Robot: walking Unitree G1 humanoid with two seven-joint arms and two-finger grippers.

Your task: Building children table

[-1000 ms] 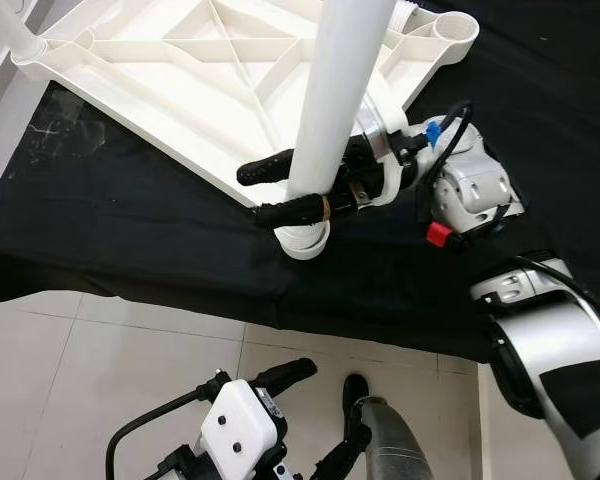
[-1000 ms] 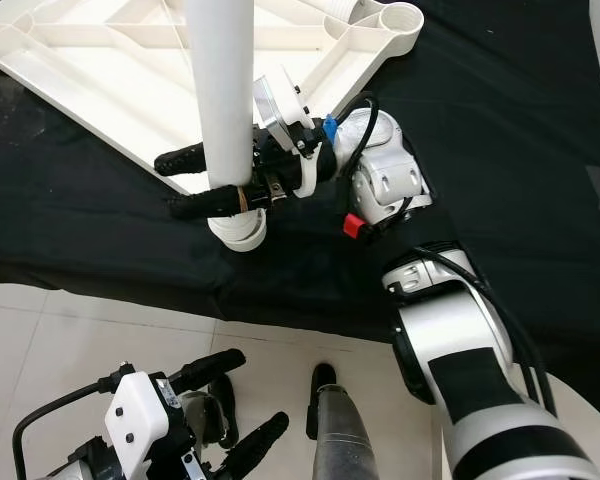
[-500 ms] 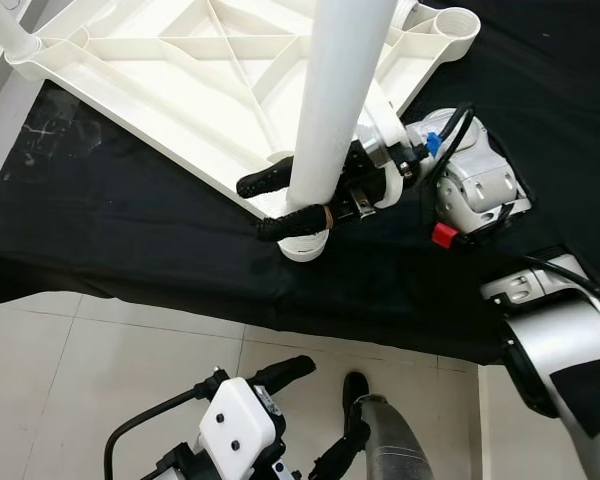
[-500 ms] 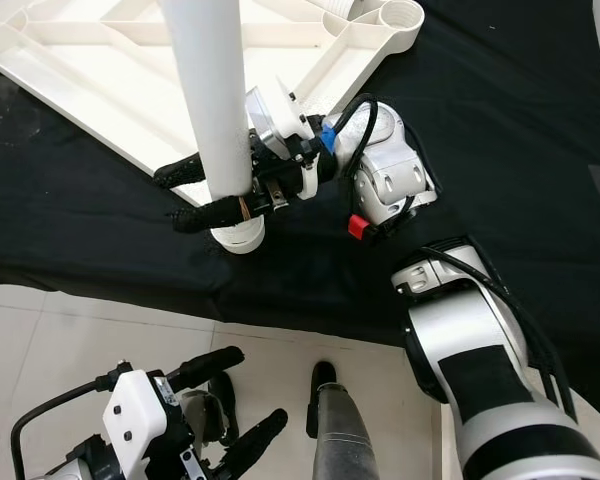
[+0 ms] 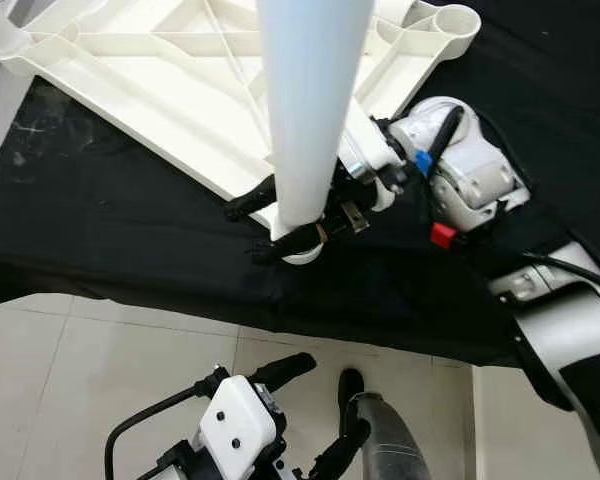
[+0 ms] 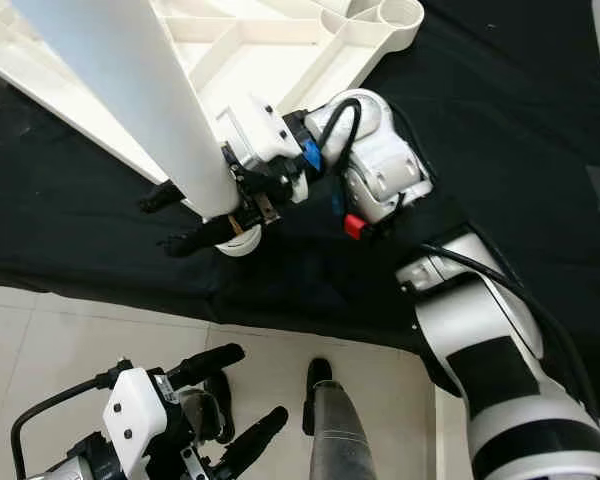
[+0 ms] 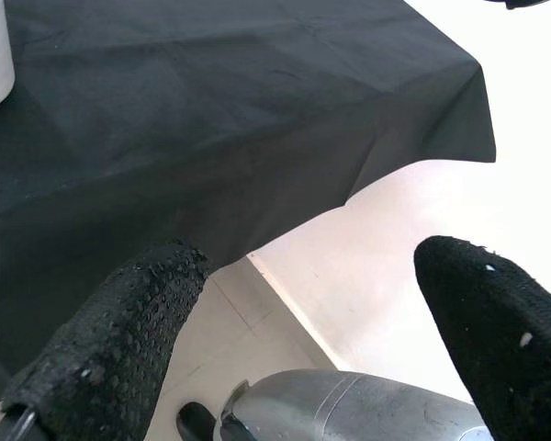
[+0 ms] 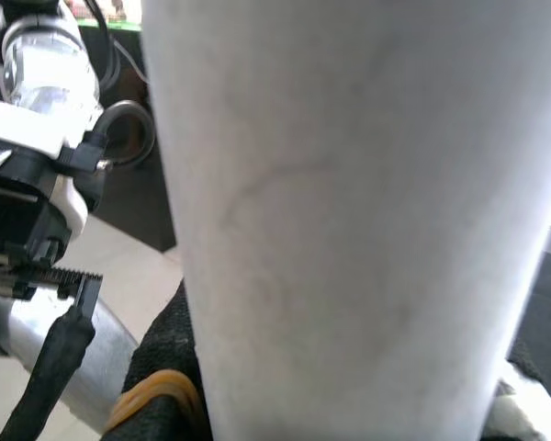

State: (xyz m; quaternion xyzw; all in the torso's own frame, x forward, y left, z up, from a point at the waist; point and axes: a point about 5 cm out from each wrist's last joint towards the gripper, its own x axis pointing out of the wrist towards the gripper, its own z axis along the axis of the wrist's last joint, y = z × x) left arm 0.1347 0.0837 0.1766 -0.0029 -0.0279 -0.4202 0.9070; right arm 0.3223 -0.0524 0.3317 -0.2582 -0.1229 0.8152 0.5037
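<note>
Over the black cloth (image 5: 130,230), right gripper (image 5: 280,222) is clamped around the white table leg (image 5: 305,110), whose lower end sits by the upside-down tabletop (image 5: 180,70) corner. Left gripper (image 7: 294,340) hangs spread apart, holding nothing, above the floor tiles (image 5: 80,370).

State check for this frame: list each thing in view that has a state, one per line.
Right gripper: shut on the table leg, near its lower end.
Table leg: white tube, tilted, held over the black cloth.
Tabletop: upside down, ribs showing.
Left gripper: open, idle, at about table-top height.
</note>
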